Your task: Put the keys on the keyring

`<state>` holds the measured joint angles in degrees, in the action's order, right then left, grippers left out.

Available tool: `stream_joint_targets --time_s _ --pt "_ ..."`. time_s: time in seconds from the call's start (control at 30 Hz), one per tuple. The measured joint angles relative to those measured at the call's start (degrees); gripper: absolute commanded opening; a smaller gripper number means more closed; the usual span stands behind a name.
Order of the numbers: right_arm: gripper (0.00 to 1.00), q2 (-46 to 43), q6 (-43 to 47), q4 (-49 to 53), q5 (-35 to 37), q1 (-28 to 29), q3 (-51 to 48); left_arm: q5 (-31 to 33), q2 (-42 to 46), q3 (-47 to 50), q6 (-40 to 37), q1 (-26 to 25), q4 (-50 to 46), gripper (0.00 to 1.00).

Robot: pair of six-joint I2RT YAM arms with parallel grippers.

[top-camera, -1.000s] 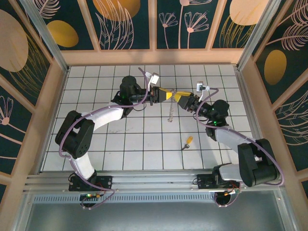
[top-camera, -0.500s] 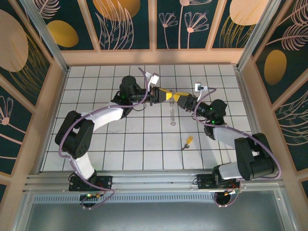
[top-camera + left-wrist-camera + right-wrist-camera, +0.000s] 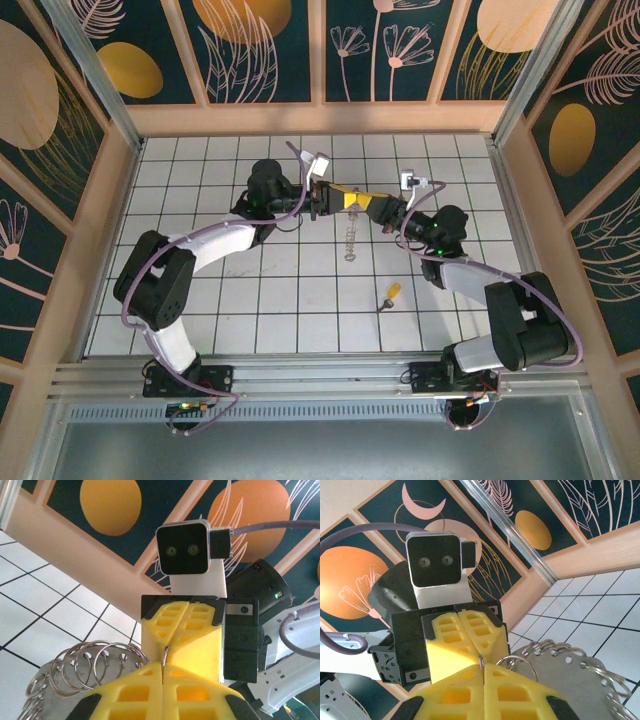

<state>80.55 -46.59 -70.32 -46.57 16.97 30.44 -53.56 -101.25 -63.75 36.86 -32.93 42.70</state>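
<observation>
Over the far middle of the tiled table [image 3: 250,300], the two arms are being held tip to tip, their yellow fingertips touching. The left end effector [image 3: 348,198] is being shown closed, its fingers pressed together on a thin wire loop of the keyring [image 3: 349,238]. The right end effector [image 3: 368,203] is likewise being shown closed on that same loop from the opposite side. The rest of the keyring, a cluster of silvery rings, is being left to hang below the meeting point, above the tiles.

In the left wrist view, the wire is being pinched in the seam between the left end effector's [image 3: 162,672] fingers. The right end effector [image 3: 182,630] is being faced directly, and several rings of the keyring [image 3: 95,665] are being fanned out at lower left.

In the right wrist view, the keyring [image 3: 555,662] is being shown at lower right, beside the right end effector [image 3: 482,680] and the left end effector [image 3: 465,635].

The key [image 3: 390,296], with its yellow-orange head, is being left lying on the table, well apart from both end effectors, nearer the right arm.
</observation>
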Motion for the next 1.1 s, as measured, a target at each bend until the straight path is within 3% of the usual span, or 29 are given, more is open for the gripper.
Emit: stream_joint_targets --time_s 0.07,0.2,0.37,0.83,1.1 --pt "0.0 0.31 -0.09 -0.33 0.02 0.02 0.02 3.34 1.44 2.1 0.7 -0.15 1.09 0.53" --pt "0.0 1.77 -1.03 -2.58 0.02 0.0 0.07 11.69 6.67 9.53 4.57 -0.13 7.48 0.58" --pt "0.0 4.07 -3.63 -6.8 0.07 0.0 1.38 18.51 8.17 14.62 10.75 -0.09 17.64 0.55" --pt "0.0 10.4 -11.87 -17.9 5.64 1.92 6.56 20.02 1.31 14.67 21.86 -0.15 32.37 0.3" --pt "0.0 14.1 -14.47 -18.47 8.09 4.52 9.97 20.74 0.96 14.21 23.04 -0.42 35.28 0.34"
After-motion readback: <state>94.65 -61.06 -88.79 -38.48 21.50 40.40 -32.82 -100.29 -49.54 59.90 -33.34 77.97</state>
